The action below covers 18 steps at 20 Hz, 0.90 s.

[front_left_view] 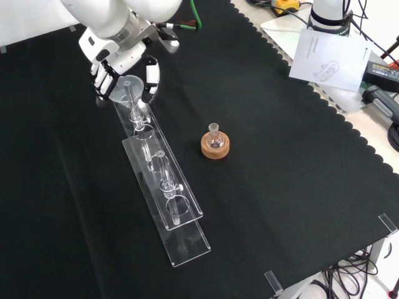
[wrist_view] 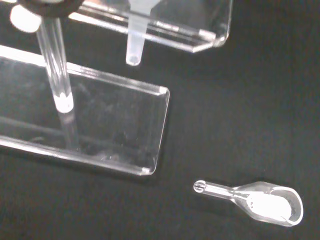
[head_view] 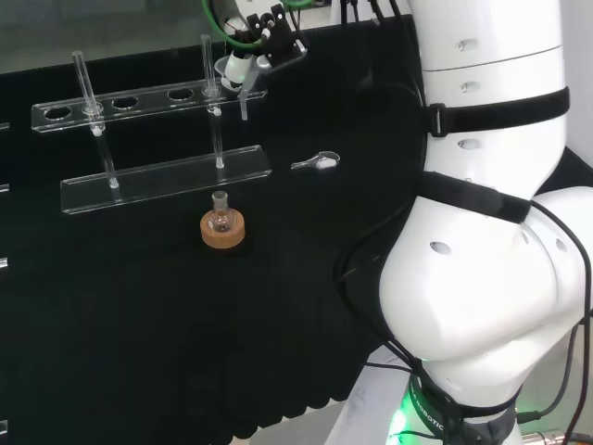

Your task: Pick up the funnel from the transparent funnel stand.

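Note:
The clear funnel point(front_left_view: 128, 85) sits in the end hole of the transparent funnel stand point(front_left_view: 167, 198), at the stand's far end in the front view. My hand point(front_left_view: 118, 61) is right over it, with fingers on one side of the bowl and the thumb point(front_left_view: 151, 74) on the other, curled around its rim. In the head view the hand point(head_view: 252, 54) is at the stand's right end point(head_view: 243, 93) and the funnel stem point(head_view: 244, 104) hangs below the upper shelf. In the wrist view the funnel stem point(wrist_view: 134, 47) pokes down past the upper shelf point(wrist_view: 200, 37) above the base plate point(wrist_view: 115, 125).
A small flask on a cork ring point(front_left_view: 215, 144) stands to the right of the stand in the front view. A small clear glass scoop point(wrist_view: 265, 201) lies on the cloth near the stand's end, the same scoop point(head_view: 318, 162) in the head view. Papers and devices point(front_left_view: 330, 53) lie beyond the cloth's edge.

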Motion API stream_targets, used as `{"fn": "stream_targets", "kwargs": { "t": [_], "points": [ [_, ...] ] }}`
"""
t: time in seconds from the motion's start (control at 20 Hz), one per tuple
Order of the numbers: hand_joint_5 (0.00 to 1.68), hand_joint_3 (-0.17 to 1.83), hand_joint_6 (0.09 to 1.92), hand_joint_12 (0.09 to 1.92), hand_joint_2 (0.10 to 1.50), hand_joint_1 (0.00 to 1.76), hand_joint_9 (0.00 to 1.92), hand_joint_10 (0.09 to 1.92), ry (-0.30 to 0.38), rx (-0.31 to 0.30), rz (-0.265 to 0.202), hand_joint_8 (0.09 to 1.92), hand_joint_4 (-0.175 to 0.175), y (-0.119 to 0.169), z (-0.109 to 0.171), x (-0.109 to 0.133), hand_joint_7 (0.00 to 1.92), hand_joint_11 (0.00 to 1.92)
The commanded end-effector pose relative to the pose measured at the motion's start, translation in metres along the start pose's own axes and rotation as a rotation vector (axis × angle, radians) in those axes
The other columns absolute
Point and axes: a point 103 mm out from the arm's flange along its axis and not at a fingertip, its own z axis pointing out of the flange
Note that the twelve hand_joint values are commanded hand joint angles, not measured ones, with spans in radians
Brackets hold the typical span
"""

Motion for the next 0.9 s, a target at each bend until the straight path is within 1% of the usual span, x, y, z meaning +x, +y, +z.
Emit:
{"fn": "stream_targets", "kwargs": {
  "t": [0.05, 0.2, 0.3, 0.4, 0.65, 0.7, 0.9],
  "points": [
    [0.62, 0.48, 0.13, 1.3, 0.75, 0.78, 0.84, 0.58, -0.049, -0.138, 0.033, 0.73, -0.036, -0.012, -0.018, -0.001, 0.53, 0.56],
    [0.68, 0.51, 0.27, 1.26, 0.75, 0.82, 0.94, 0.54, -0.063, -0.178, 0.041, 0.72, -0.041, -0.024, -0.031, -0.002, 0.61, 0.62],
    [0.66, 0.53, 0.43, 1.25, 0.75, 0.84, 1.0, 0.54, -0.069, -0.197, 0.048, 0.72, -0.043, -0.036, -0.042, -0.002, 0.66, 0.64],
    [0.66, 0.54, 0.51, 1.24, 0.75, 0.84, 1.03, 0.54, -0.067, -0.21, 0.054, 0.73, -0.043, -0.047, -0.05, -0.002, 0.68, 0.65],
    [0.65, 0.55, 0.6, 1.24, 0.75, 0.85, 1.05, 0.56, -0.068, -0.244, 0.083, 0.74, -0.043, -0.086, -0.066, -0.001, 0.69, 0.66],
    [0.65, 0.55, 0.6, 1.24, 0.75, 0.85, 1.05, 0.56, -0.067, -0.248, 0.095, 0.74, -0.043, -0.1, -0.068, 0.0, 0.69, 0.66],
    [0.64, 0.56, 0.64, 1.24, 0.75, 0.85, 1.05, 0.57, -0.064, -0.257, 0.117, 0.75, -0.042, -0.133, -0.067, 0.006, 0.69, 0.67]
  ]
}}
